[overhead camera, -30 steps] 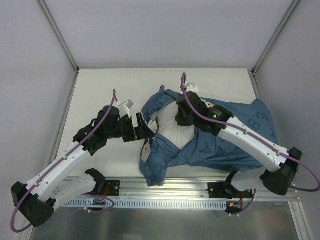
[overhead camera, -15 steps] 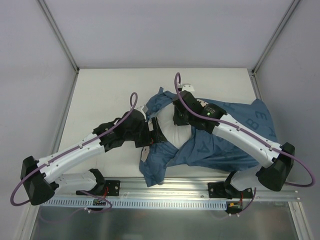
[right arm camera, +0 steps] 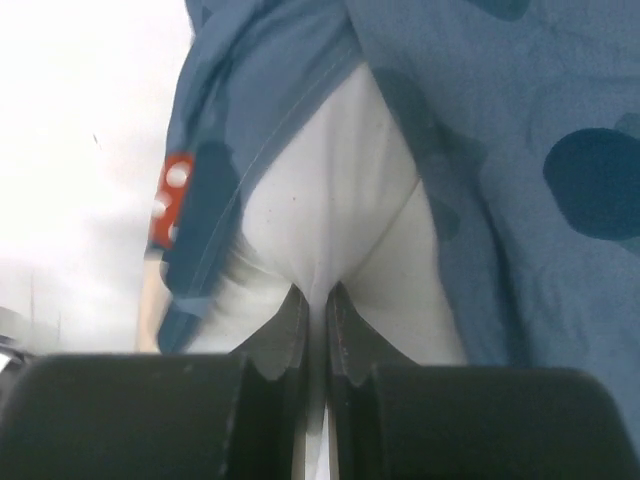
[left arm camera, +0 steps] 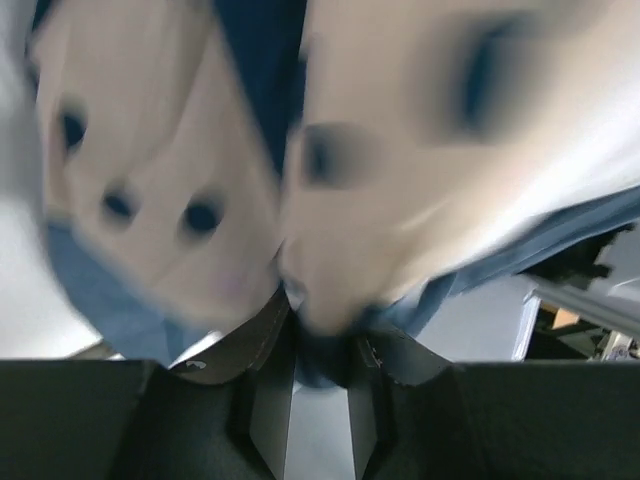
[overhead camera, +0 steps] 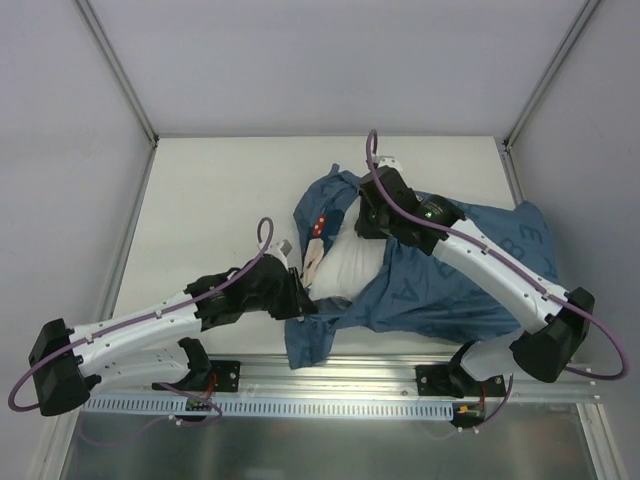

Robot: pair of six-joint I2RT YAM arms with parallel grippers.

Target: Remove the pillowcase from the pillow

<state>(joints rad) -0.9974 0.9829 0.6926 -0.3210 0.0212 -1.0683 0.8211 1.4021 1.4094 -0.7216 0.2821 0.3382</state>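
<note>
The blue pillowcase (overhead camera: 440,290) lies crumpled across the right half of the table. The white pillow (overhead camera: 350,265) bulges out of its open left side. My left gripper (overhead camera: 305,303) sits at the near edge of that opening. In the left wrist view the left gripper (left arm camera: 320,345) is closing on a bunch of blue pillowcase (left arm camera: 110,310) cloth, and the picture is blurred. My right gripper (overhead camera: 365,222) is at the pillow's far end. The right wrist view has the right gripper (right arm camera: 317,300) shut on a pinch of white pillow (right arm camera: 330,200), with pillowcase (right arm camera: 540,120) folds on both sides.
The pale table (overhead camera: 220,200) is walled on three sides, with metal posts at the far corners. A metal rail (overhead camera: 330,385) carrying both arm bases runs along the near edge. A small red patch (overhead camera: 320,222) shows on the pillowcase's rim.
My left arm swung right and nearer to the pillowcase opening, and its jaws went from wide open to nearly shut on the cloth. My right gripper moved slightly away with the pillow.
</note>
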